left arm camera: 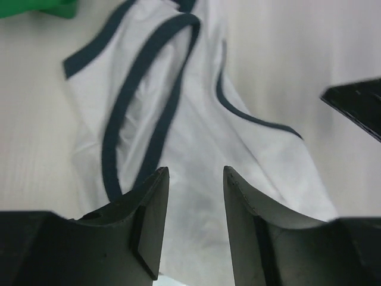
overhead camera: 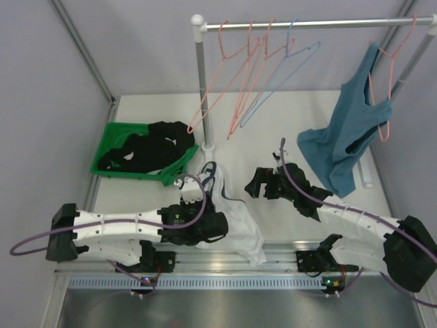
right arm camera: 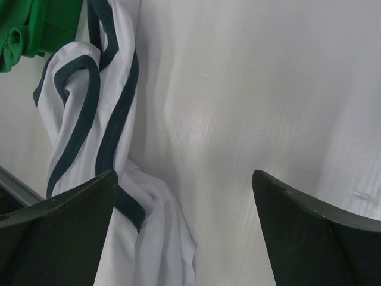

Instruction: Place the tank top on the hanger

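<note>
White, navy-trimmed tank top (overhead camera: 239,222) crumpled on table (overhead camera: 307,116) — blue hanger (overhead camera: 276,82) seemingly on rail (overhead camera: 328,23)

We see pale lilac walls (overhead camera: 136,55) around a white table (overhead camera: 157,109), a metal clothes rail (overhead camera: 328,22) spanning its far side.

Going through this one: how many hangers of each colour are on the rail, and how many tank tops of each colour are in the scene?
Pink wire hangers: 4
Light-blue wire hanger: 1
White tank top: 1
Teal-blue tank top: 1
Total: 7
</note>
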